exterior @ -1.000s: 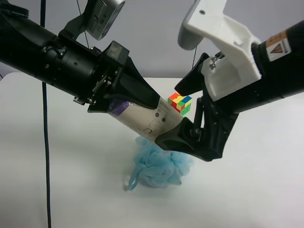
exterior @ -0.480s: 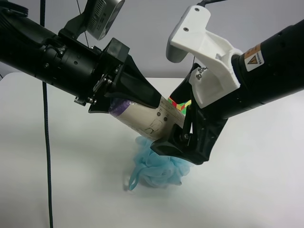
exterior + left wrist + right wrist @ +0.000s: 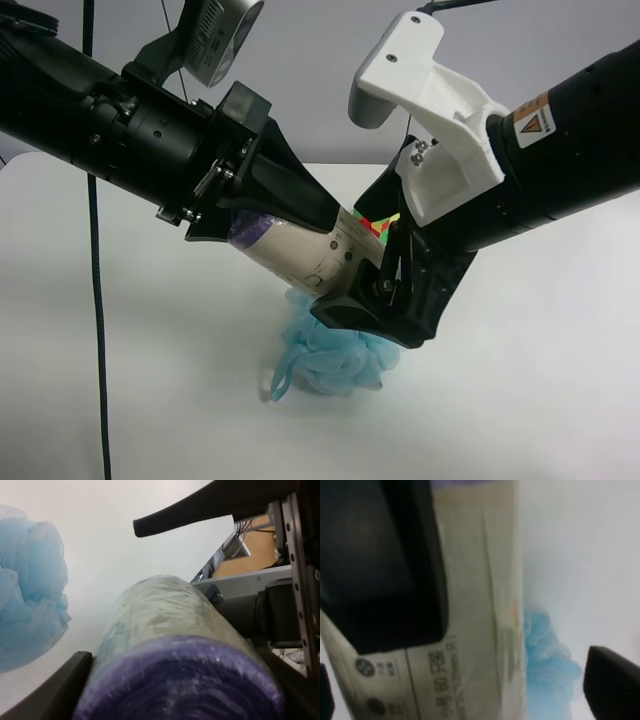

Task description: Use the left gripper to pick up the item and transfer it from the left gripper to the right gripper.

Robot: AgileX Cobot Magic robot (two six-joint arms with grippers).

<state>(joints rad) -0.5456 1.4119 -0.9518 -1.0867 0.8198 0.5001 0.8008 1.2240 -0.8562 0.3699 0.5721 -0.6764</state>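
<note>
The item (image 3: pixel 300 255), a cream cylinder with a purple end, hangs tilted above the table. My left gripper (image 3: pixel 290 228), on the all-black arm, is shut on its purple-end half. In the left wrist view the item (image 3: pixel 180 645) fills the space between the two fingers of the left gripper (image 3: pixel 175 695). My right gripper (image 3: pixel 365 255), on the arm with the white bracket, stands open with one finger above and one below the item's free end. In the right wrist view the item (image 3: pixel 475 605) lies between the wide-apart tips of the right gripper (image 3: pixel 468 687), with a gap on each side.
A blue mesh pouf (image 3: pixel 335 355) lies on the white table (image 3: pixel 150 380) right under the two grippers. A multicoloured cube (image 3: pixel 380 222) shows behind them, mostly covered. A black cable (image 3: pixel 97 330) hangs down at the exterior high view's left.
The right gripper has moved in toward the left gripper and now straddles the item's free end, covering most of the cube. The left gripper and the item have stayed still.
</note>
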